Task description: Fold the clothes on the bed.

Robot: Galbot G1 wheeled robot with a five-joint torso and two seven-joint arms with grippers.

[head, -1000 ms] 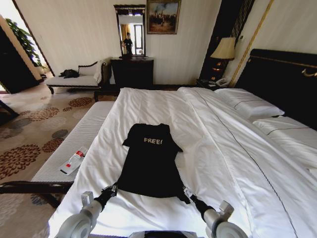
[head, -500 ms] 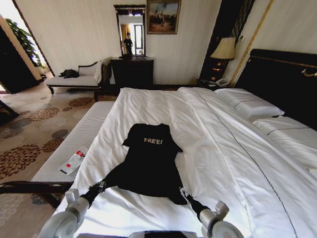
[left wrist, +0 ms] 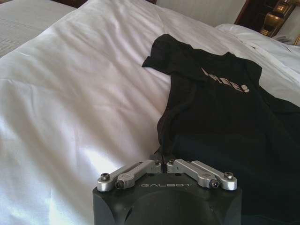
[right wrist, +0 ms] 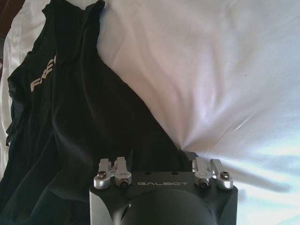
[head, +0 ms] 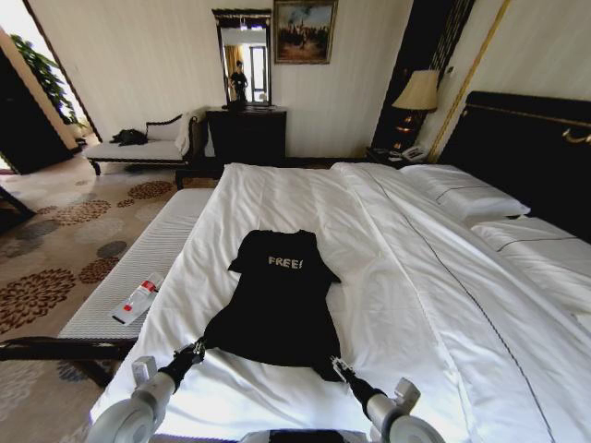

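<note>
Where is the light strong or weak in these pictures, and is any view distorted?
Head view: wide-angle bending at the edges; bright doorway glare upper left; the bed evenly lit. Left wrist view: soft glare on the sheet beside the black T-shirt, whose lower part is in deep shadow. Right wrist view: sheet nearly washed out; the shirt's folds are hard to read.

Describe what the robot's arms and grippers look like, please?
Both arms are pale grey rounded tubes narrowing to black wrists. The left gripper and right gripper have black bodies lettered GALBOT in grey, with silver metal linkage bars fastened by small screws. No loose cables show.
</note>
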